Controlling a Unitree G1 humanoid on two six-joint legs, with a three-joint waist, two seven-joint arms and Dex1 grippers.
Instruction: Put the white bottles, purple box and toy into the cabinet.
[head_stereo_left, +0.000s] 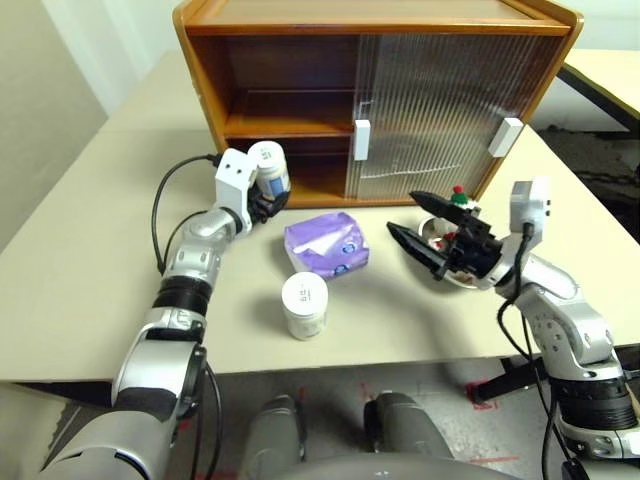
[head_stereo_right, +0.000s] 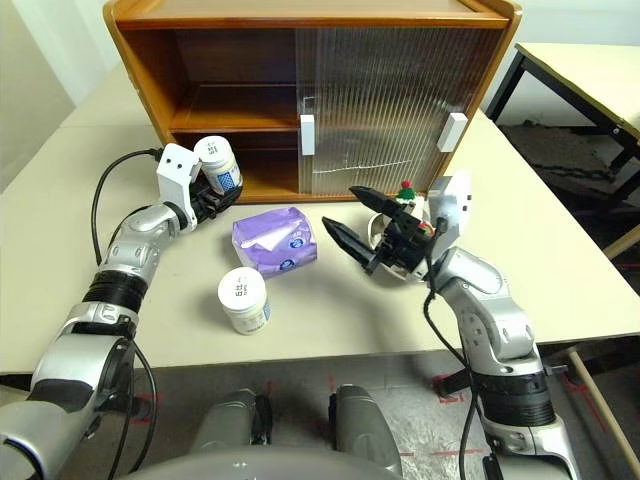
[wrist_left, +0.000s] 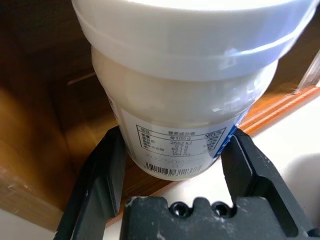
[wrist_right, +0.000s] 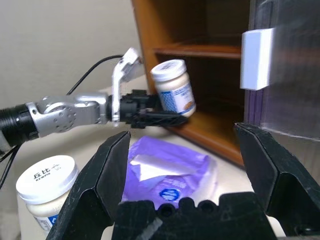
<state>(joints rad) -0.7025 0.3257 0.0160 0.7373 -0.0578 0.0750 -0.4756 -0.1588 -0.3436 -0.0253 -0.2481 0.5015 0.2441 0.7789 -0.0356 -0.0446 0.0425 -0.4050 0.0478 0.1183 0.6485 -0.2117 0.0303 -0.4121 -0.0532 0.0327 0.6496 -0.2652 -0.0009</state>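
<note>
While nothing is yet resting inside the cabinet (head_stereo_left: 300, 60), the robot is carrying out the first placement. The cabinet's left half is standing open, with both ribbed doors (head_stereo_left: 440, 110) slid over to the right half, and its shelf and floor are showing bare wood.

The left gripper (head_stereo_left: 262, 200) is clamping one white bottle (head_stereo_left: 270, 168) between its two fingers, upright, with the lid above the fingers. It is holding that bottle at the lip of the open compartment, just ahead of the cabinet's bottom board; whether the bottle is already crossing the edge is hard to tell. The left wrist view is showing the dark interior right behind the bottle.

The purple box (head_stereo_left: 326, 244) is lying on the table (head_stereo_left: 90, 260), between the two grippers and nearer the robot than the held bottle. The second white bottle (head_stereo_left: 304, 305) is standing on the table, nearer the robot again, just beside the box.

The right gripper (head_stereo_left: 420, 222) is hovering with its fingers spread wide and nothing between them, pointing toward the box. The toy (head_stereo_left: 458, 200) is sitting in its dish right behind this gripper, partly hidden by it.

Judging from this, four items are remaining: the held bottle needs setting down inside, then the box, the other bottle and the toy.
</note>
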